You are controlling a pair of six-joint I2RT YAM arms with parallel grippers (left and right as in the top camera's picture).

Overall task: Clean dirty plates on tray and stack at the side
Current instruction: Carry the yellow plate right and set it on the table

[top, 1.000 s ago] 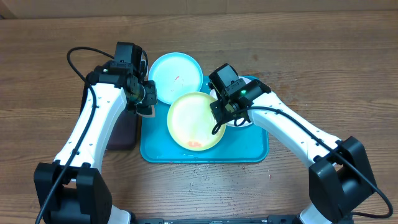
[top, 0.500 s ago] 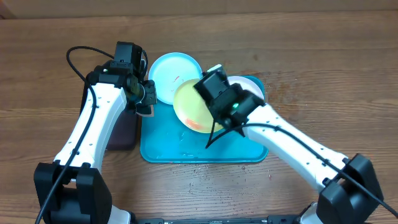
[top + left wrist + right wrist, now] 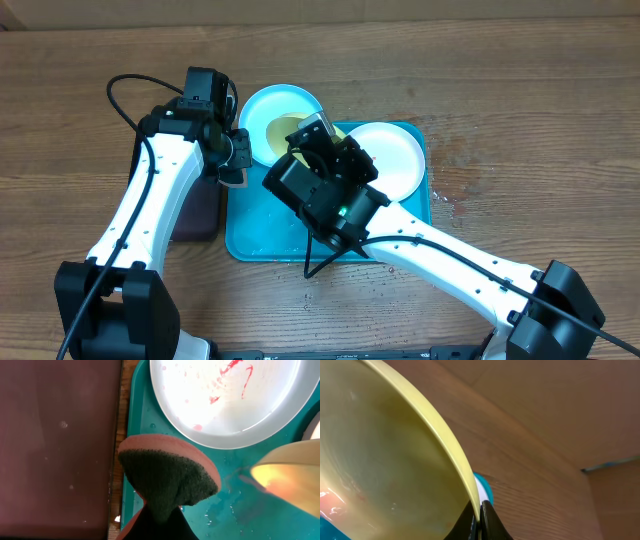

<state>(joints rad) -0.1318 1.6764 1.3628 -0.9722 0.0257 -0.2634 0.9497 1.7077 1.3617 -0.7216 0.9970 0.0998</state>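
Right wrist view showed the right gripper (image 3: 479,510) pinched tight on the rim of the round yellow-green plastic plate (image 3: 385,460), which was tipped steeply. Across from it, the left gripper (image 3: 157,522) was clamped on a round pink-backed green sponge (image 3: 167,477) over the turquoise rectangular plastic tray (image 3: 137,420), just beside the red-smeared light cyan plate (image 3: 225,400).

Overhead, the right arm (image 3: 400,230) covers most of the yellow-green plate (image 3: 283,131). The right pincer (image 3: 479,522) shows only its tips at its wrist view's bottom edge. In the left wrist view, the light cyan plate (image 3: 225,405) is cropped top and right. The sponge (image 3: 167,480) hides the fingertips of the left pincer (image 3: 160,525).
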